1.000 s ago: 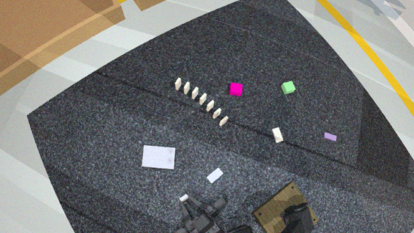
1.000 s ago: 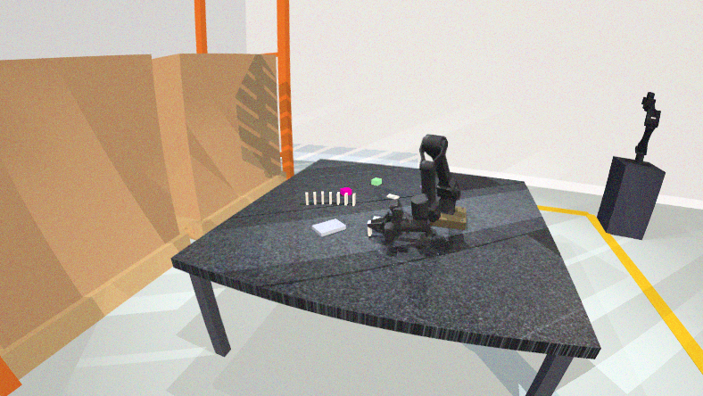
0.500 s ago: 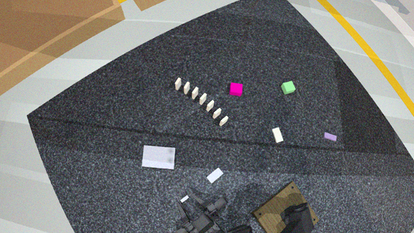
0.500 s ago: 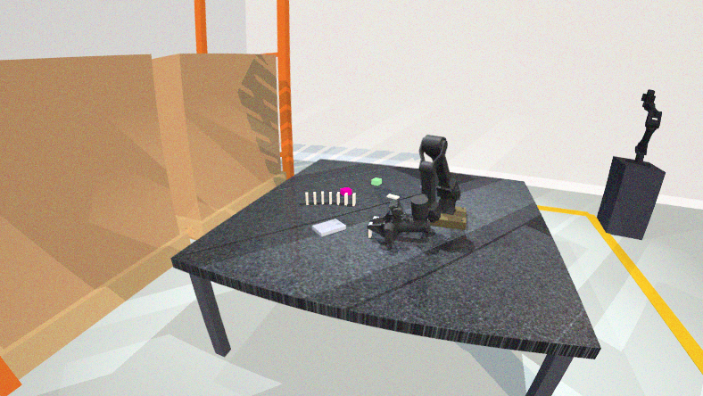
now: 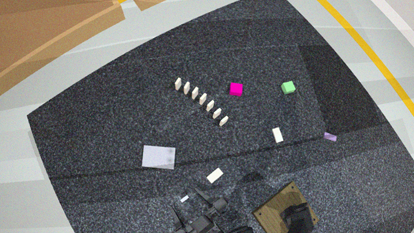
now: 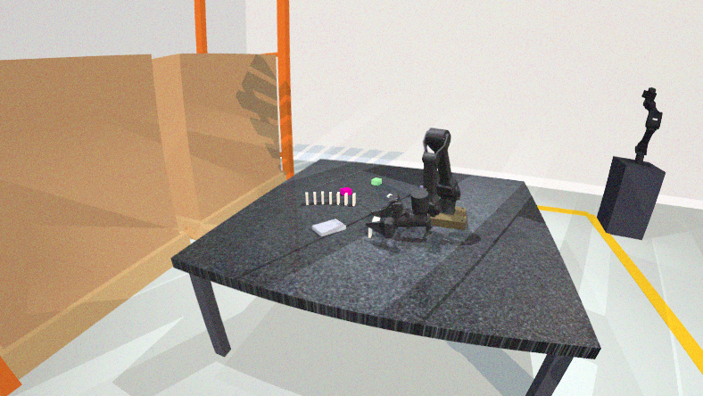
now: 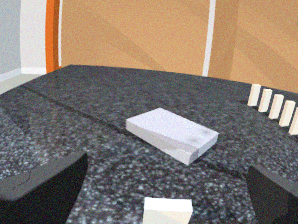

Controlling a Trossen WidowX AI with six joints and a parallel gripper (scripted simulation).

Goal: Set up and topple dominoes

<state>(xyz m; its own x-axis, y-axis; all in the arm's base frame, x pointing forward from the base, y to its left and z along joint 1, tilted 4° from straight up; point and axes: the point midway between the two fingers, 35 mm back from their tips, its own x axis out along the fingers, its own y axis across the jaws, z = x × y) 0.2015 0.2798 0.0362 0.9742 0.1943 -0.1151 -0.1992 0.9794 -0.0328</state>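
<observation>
Your tool [image 5: 183, 197] [image 6: 369, 223] [image 7: 172, 169] is released, its fingers wide around an upright domino [image 5: 184, 198] [image 6: 369, 233] [image 7: 167, 211] well apart from the standing row [image 5: 202, 98] [image 6: 330, 198] [image 7: 276, 106]. You still have both ends to extend, with two dominoes lying flat, before the push.

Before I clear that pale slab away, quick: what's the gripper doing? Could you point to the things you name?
Gripper [image 5: 183, 197] [image 6: 368, 222] [image 7: 172, 169]: open, holding nothing; a domino [image 5: 184, 198] [image 6: 370, 231] [image 7: 167, 206] stands between its spread fingers.
</observation>
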